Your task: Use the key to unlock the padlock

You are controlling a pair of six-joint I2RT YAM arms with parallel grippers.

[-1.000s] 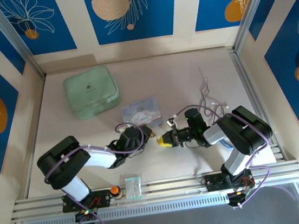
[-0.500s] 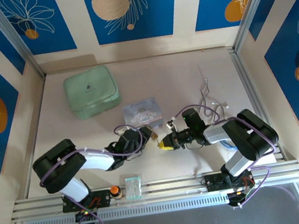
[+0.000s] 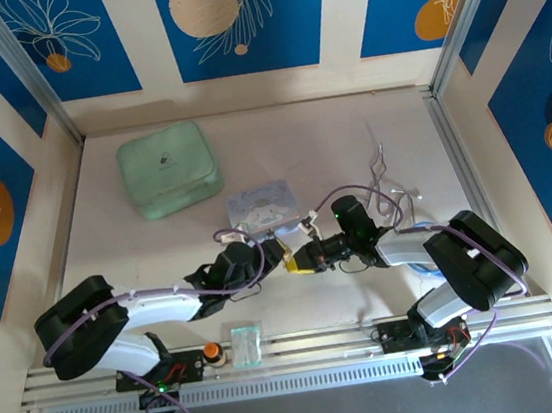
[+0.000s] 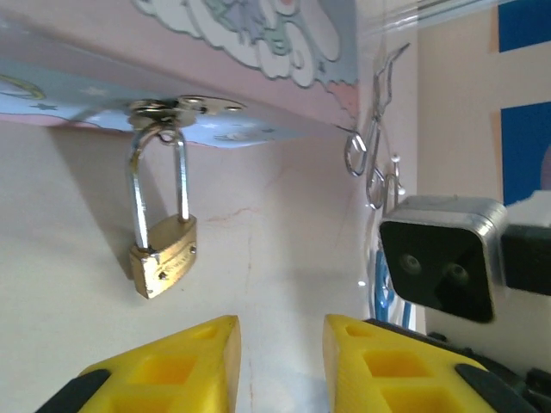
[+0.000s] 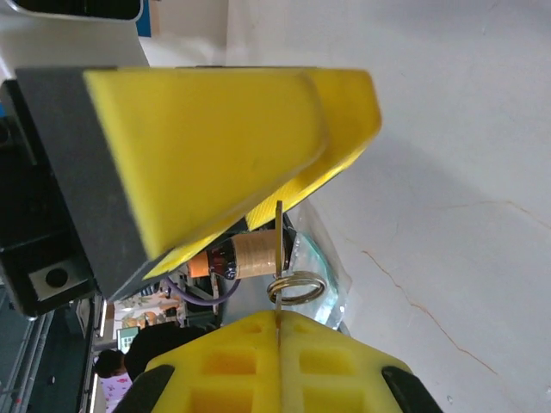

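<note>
Pale table (image 3: pixel 330 149): my left tool (image 4: pixel 281 331), part open and empty, is at the key (to grip it, presumably); right tool (image 5: pixel 278 331) pinches the key (image 5: pixel 278 249).

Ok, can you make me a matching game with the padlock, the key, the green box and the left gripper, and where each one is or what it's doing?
Things:
1. padlock
2. key
3. green box
4. left gripper

Places and states:
A. open, with nothing between its fingers
B. at the far left of the table, away from both arms
C. pinched in the shut right gripper
D. hooked through the clasp of the blue tin

Right pairs: 1-D, 2-C, 3-B, 4-A.
</note>
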